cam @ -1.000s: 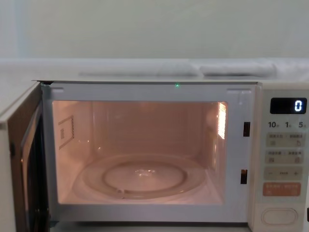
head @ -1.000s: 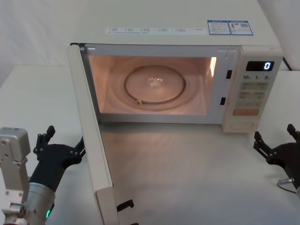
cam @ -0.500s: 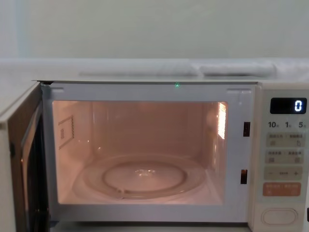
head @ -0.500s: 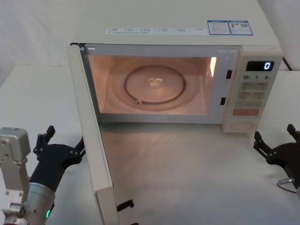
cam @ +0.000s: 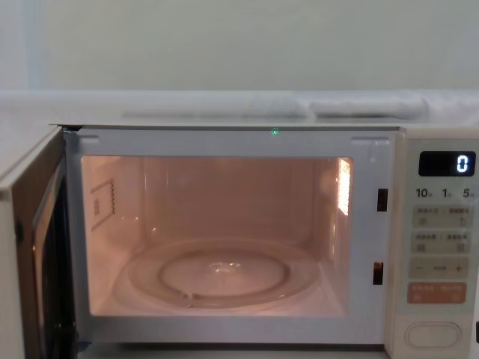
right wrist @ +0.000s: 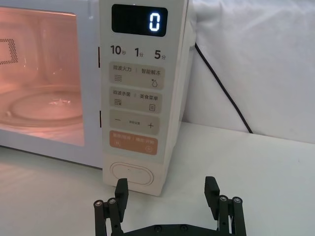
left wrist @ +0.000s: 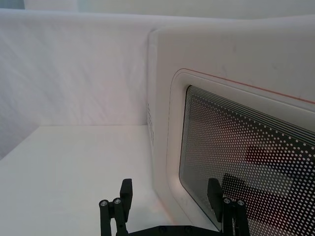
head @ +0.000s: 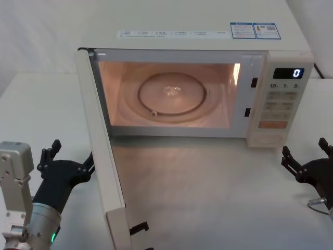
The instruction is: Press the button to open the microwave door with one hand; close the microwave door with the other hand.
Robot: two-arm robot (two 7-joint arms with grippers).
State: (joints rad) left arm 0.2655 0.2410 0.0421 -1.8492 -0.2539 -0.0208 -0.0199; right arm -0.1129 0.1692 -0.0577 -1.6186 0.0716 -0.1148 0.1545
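Standing open, one microwave door (head: 101, 151) between two open-fingered grippers.

The right gripper (right wrist: 167, 196) hangs with fingers spread, just short of the button (right wrist: 131, 173) at the foot of the control panel (right wrist: 138, 93). The display (right wrist: 140, 20) reads 0; the lit cavity (right wrist: 42, 73) stands open.

change: none visible | scene identical across both earlier frames
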